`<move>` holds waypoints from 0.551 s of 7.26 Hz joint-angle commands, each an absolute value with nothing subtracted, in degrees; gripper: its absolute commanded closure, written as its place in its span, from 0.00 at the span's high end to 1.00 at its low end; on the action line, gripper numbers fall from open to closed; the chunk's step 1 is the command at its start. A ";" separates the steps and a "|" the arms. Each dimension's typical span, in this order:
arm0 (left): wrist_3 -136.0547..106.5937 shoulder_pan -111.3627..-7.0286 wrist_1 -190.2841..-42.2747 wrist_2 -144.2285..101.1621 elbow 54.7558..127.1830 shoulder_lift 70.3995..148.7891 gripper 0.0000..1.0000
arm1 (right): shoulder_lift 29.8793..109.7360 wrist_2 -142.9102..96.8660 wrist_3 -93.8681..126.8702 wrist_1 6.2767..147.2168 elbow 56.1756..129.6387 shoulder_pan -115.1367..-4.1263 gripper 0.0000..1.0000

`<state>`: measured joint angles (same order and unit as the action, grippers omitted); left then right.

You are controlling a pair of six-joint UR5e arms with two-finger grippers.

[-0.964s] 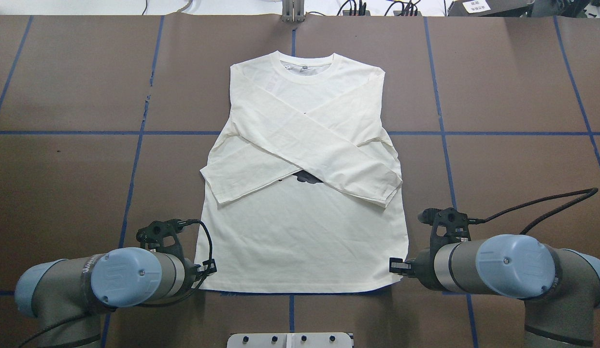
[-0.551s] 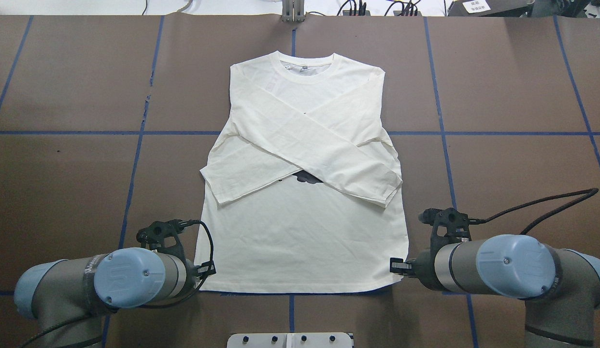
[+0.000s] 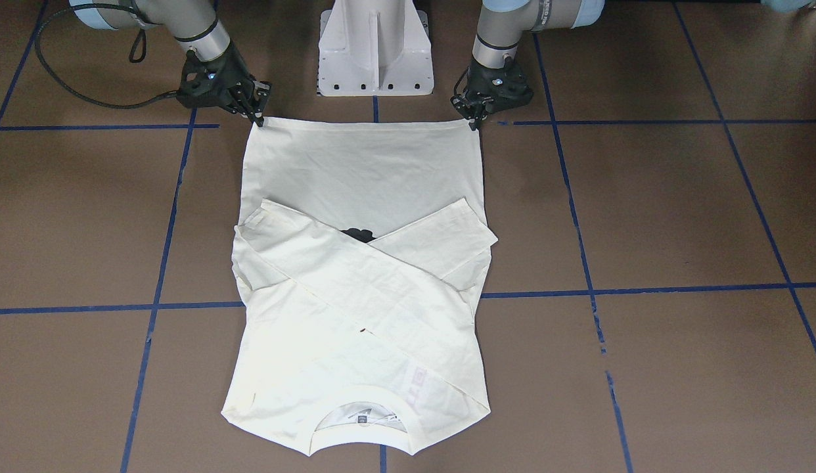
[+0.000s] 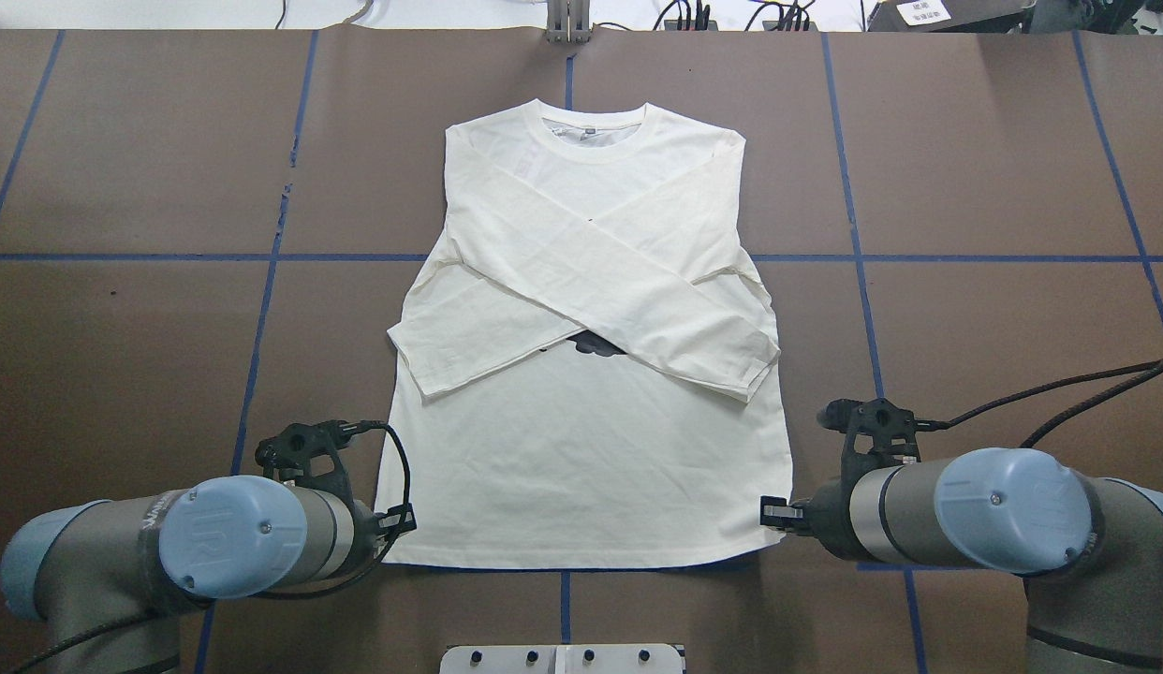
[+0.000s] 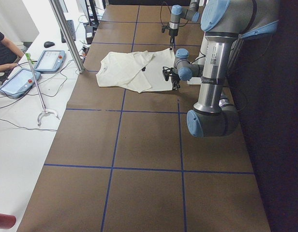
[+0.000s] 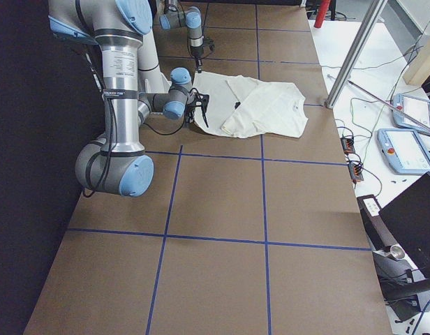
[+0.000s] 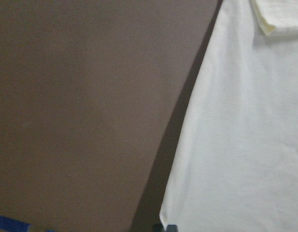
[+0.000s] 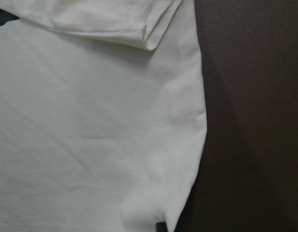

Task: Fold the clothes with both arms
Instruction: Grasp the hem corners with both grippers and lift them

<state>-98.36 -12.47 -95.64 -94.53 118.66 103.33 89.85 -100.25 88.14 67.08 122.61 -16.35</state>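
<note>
In the front-facing view, the shirt [image 3: 362, 171] is seen flat on the counter [image 3: 644, 217], its length running away from the robot. The right hand [image 3: 258, 118] and left hand [image 3: 475, 121] are set at its two near corners. From overhead, the collar [image 4: 597, 140] lies farthest off. In the wrist views, each hand is narrowed, seemingly pinched on its corner.

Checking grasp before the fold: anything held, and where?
The shirt, by its two hem corners: left gripper on one, right gripper on the other.
</note>
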 commanded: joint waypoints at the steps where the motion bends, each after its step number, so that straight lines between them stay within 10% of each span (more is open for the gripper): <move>1: -98.35 -11.96 -93.25 -94.48 123.11 103.36 0.00 | 93.76 -105.18 88.07 66.80 127.94 -17.75 0.00; 4: -96.86 -5.30 -86.97 -94.57 134.50 102.92 0.00 | 98.51 -111.68 88.15 66.71 135.50 -17.32 0.00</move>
<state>-97.41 -8.31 -91.25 -94.50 128.70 103.14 96.44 -108.37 88.12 66.73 132.23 -17.55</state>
